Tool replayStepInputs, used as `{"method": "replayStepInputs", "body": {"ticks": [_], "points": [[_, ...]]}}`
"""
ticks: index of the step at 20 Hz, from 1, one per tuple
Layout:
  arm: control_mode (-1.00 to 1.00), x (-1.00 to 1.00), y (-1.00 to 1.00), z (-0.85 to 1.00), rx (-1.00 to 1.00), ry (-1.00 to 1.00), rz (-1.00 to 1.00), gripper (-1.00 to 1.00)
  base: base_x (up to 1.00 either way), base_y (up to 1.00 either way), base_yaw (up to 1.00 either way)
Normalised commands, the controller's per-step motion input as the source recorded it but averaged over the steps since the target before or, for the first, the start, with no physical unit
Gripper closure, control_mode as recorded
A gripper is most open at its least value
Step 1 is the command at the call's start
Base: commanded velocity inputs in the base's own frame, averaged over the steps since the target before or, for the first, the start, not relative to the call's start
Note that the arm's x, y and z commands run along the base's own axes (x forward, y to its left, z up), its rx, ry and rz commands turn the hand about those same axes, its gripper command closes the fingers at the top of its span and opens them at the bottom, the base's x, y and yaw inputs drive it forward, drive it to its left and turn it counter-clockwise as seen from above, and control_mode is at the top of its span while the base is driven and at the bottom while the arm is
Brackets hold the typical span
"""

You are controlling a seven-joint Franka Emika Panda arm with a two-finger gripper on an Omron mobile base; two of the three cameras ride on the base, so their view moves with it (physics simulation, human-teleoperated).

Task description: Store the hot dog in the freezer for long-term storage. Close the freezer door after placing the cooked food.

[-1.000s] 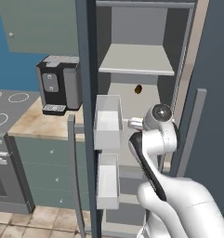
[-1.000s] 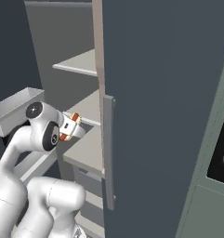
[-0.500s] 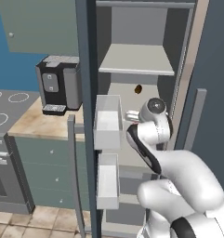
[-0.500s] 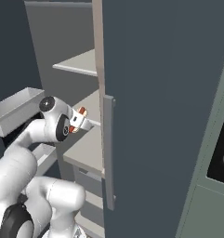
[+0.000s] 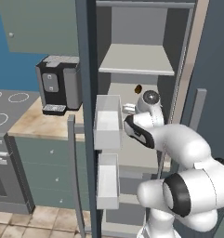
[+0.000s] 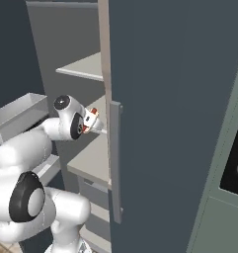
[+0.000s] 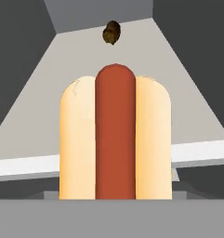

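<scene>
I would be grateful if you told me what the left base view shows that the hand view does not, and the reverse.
The left base view alone gives the black coffee machine on the counter, the open freezer door with its white inner bins, and the arm. The hand view alone gives the hot dog close up, red sausage between bun halves. Both show the pale freezer shelf and a small dark brown object at its back.

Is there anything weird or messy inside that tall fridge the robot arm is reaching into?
Nothing looks spilled or broken. One small dark brown lump sits alone at the back of the pale grey shelf; what it is cannot be told. The claw carries the hot dog towards that shelf, and the freezer door stands wide open.
</scene>
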Motion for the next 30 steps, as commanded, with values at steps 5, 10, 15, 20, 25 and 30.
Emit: {"method": "replayStepInputs", "body": {"ticks": [5, 10, 15, 20, 25, 30], "points": [[-1.00, 0.53, -0.14, 0.00, 0.01, 0.01, 0.00, 1.00, 0.00, 0.00, 0.00], [-1.00, 0.47, -0.01, -0.05, 0.00, 0.02, 0.00, 1.00, 0.00, 0.00, 0.00], [-1.00, 0.41, -0.07, -0.04, 0.00, 0.03, 0.00, 1.00, 0.00, 0.00, 0.00], [-1.00, 0.38, -0.07, -0.10, 0.00, 0.06, 0.00, 1.00, 0.00, 0.00, 0.00], [-1.00, 0.27, -0.09, -0.19, 0.00, 0.05, 0.00, 1.00, 0.00, 0.00, 0.00], [-1.00, 0.27, -0.12, -0.20, 0.00, 0.07, 0.00, 1.00, 0.00, 0.00, 0.00]]}}
